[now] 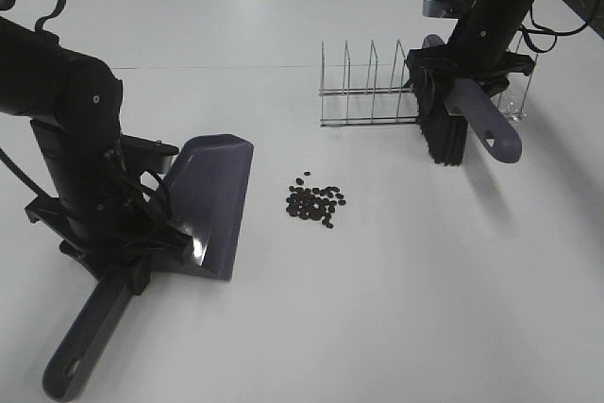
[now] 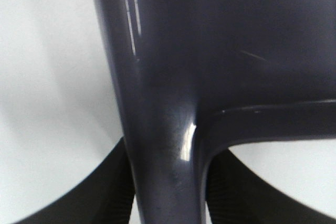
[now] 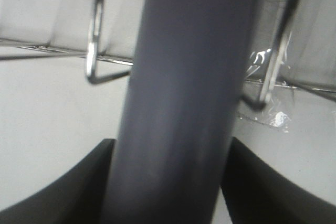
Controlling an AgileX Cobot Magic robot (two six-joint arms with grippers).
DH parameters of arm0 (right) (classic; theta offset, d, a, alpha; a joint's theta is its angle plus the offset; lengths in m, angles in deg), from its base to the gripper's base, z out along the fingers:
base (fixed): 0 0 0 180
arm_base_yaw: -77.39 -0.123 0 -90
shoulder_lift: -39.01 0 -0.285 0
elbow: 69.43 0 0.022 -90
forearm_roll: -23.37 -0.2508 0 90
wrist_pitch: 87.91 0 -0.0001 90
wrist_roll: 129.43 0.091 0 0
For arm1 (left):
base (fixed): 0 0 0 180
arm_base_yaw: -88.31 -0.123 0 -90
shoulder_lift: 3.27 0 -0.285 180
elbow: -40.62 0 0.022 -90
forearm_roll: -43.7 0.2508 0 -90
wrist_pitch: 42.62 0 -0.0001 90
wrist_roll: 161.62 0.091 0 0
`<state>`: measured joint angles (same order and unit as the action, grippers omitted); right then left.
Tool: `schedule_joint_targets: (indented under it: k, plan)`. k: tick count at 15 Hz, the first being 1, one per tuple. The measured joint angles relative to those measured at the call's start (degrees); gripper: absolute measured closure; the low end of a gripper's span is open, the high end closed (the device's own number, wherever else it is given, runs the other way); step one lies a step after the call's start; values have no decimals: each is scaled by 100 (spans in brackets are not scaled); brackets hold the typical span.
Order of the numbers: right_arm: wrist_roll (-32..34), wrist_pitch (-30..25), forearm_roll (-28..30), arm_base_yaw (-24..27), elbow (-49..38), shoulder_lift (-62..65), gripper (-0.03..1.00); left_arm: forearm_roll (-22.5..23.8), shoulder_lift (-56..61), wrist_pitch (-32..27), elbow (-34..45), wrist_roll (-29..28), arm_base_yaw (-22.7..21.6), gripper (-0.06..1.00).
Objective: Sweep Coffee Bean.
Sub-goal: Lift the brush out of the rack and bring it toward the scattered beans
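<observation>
Closest to you, low on the left, the dark dustpan pokes its long handle out from under your left arm. Biggest thing out there is the white worktop, and everything sits on it or just over it. The pan itself rests left of centre, one wide edge turned toward the middle.

Your left gripper is down on the neck where handle meets pan. The jaws are closed tight on it, and the left wrist view shows a black finger pressed to each side.

Far right, the wire rack stands upright. The brush hangs tilted at its right end, bristles down by the worktop, handle angled out toward you. Your right gripper is on that handle. The wrist view is a bit blurred, but the jaws stand partly closed with a pad against each side, so you have the brush.

Smallest of all is the coffee bean cluster. It's a loose dark patch on the worktop, near the dustpan's edge, well apart from the brush, in front of the rack's left end.
</observation>
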<state>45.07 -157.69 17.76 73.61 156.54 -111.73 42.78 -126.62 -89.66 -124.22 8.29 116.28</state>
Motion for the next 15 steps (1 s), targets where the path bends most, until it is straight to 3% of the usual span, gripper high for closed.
schedule_joint_targets:
  k: [11,15]
  plan:
    - [579,11,-115,0,-23,596,46,0,0,-6,0,0,0,59]
    - [584,-11,-6,0,-516,556,47,-11,0,-6,0,0,0,59]
